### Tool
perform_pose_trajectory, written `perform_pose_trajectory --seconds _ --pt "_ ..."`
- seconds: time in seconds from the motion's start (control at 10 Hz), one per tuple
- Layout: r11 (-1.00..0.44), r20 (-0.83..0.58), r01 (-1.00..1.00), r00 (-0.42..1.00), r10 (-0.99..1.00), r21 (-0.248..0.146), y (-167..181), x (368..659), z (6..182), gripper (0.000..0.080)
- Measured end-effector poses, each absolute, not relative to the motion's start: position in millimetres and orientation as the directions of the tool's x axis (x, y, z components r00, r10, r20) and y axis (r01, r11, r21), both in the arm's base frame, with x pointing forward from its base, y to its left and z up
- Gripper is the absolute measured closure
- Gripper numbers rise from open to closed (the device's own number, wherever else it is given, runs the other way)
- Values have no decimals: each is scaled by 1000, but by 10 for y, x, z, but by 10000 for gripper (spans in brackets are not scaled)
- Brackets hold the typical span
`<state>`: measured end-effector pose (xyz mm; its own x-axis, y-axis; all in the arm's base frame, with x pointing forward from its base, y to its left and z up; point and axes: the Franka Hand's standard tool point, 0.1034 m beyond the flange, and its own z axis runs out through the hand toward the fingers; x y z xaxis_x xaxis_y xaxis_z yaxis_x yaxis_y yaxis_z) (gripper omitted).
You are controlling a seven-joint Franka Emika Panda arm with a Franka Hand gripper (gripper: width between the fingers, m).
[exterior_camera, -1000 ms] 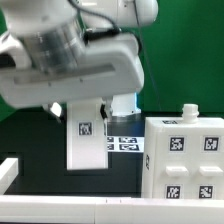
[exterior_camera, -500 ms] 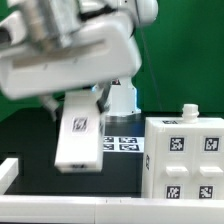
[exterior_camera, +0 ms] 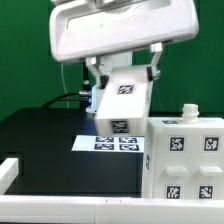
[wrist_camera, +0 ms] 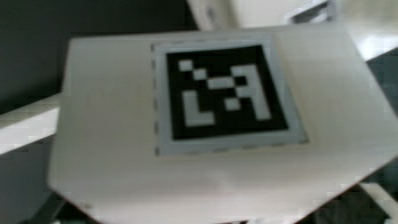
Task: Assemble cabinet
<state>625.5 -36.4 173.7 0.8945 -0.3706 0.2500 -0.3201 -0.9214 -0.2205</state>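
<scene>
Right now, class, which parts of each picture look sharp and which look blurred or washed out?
Exterior view: the cabinet and marker board are fairly sharp; the arm overhead is bright and washed out, the held panel slightly soft. Wrist view: the panel fills the frame, its tag edges blurred, the background out of focus.

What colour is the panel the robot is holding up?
White, with a black-and-white square tag on the panel; the wrist view shows it best.

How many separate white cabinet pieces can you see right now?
2: a tagged panel held up in the gripper, and the cabinet body on the table at the exterior view's right. Others may be hidden.
</scene>
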Motion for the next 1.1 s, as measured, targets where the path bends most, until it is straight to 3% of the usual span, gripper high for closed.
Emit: perform_pose_trajectory --seconds 0.2,0.4,0.6,0.9,1.1 --pt "-924 379 -325 845 -379 -199 -353 6330 1796 243" --pt "-923 507 -319 770 -386 -217 119 6368 2042 243" --pt "-921 539 -313 746 -390 -232 386 6346 2069 243" --pt "-921 533 -316 751 -390 -229 357 6337 2048 243" --pt "-906 516 -333 745 -423 -261 595 6270 2037 243"
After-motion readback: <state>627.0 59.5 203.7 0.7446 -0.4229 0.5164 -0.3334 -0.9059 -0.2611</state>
